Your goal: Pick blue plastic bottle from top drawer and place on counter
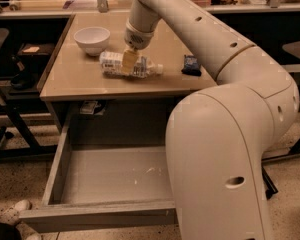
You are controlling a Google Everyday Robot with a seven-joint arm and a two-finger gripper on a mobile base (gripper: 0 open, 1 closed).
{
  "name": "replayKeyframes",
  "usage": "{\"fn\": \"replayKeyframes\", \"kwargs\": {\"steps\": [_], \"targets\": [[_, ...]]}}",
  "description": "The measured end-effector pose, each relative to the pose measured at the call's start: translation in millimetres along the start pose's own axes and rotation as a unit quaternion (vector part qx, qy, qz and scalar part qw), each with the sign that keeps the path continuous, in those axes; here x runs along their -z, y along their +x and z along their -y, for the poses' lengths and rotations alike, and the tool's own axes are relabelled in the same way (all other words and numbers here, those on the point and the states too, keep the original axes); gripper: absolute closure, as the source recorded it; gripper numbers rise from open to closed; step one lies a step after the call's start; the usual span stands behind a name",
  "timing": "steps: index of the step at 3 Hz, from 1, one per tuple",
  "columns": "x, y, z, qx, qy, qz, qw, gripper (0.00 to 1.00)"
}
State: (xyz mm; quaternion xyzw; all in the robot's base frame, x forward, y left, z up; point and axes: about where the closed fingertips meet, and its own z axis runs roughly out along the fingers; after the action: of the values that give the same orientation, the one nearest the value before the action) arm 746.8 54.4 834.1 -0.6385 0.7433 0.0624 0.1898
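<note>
Blue plastic bottle [110, 64] lies on its side on the counter [85, 84], long axis left-right, cap to the right. The gripper [129, 63] sits directly over its middle; whether it grasps or has let go, cannot tell. White bowl [92, 38] just far-left and dark blue packet [191, 65] to the right both stand apart from the bottle; top drawer [100, 216] is open on the near side, so straight up looks unobstructed.

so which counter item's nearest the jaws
The clear plastic bottle with pale label, on its side: the jaws meet its middle. The white bowl and dark blue packet sit apart.
</note>
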Motion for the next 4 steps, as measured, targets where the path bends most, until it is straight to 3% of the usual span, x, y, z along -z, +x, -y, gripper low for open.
{"fn": "replayKeyframes", "kwargs": {"steps": [3,4], "targets": [[-0.1,0.0,0.0,0.000,0.000,0.000,1.0000,0.18],[-0.2,0.0,0.0,0.000,0.000,0.000,1.0000,0.00]]}}
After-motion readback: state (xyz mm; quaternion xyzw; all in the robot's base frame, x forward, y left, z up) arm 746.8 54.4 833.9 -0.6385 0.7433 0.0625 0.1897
